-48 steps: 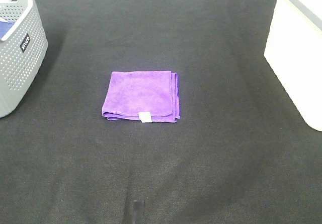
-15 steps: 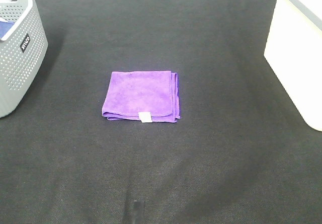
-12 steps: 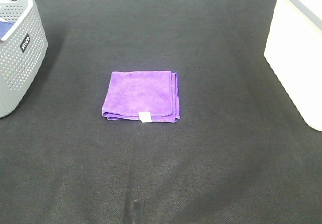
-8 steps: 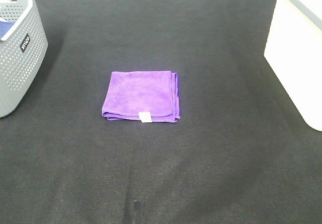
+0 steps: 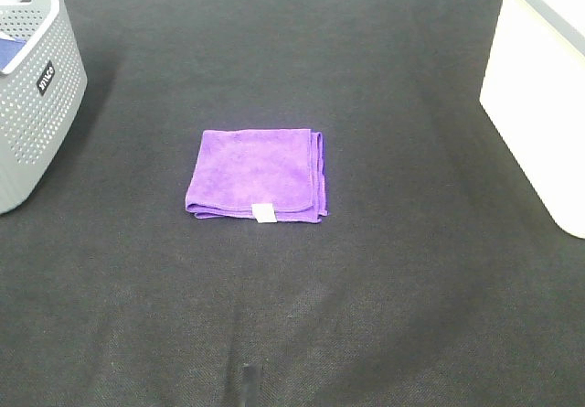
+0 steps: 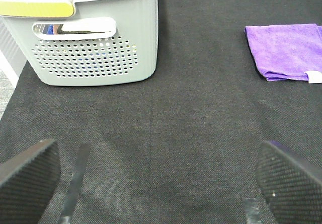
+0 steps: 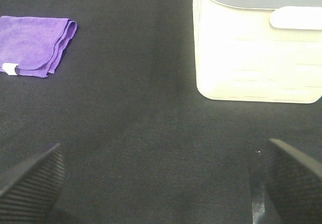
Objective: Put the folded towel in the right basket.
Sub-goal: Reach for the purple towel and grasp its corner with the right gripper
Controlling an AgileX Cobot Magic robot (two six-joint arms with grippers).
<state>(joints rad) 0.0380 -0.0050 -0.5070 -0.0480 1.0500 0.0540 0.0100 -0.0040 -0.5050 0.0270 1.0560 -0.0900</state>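
Observation:
A folded purple towel (image 5: 257,175) with a small white tag lies flat on the black table, near the middle. It also shows in the left wrist view (image 6: 285,53) and the right wrist view (image 7: 34,45). The right basket (image 5: 539,87) is cream-white and stands at the right edge; the right wrist view (image 7: 259,48) shows its side and handle. My left gripper (image 6: 153,176) is open and empty, well short of the towel. My right gripper (image 7: 156,181) is open and empty, in front of the cream basket. Neither gripper shows in the exterior high view.
A grey perforated basket (image 5: 32,96) stands at the left edge; the left wrist view (image 6: 85,32) shows blue cloth inside it. The black table mat (image 5: 366,288) stretches between the two baskets.

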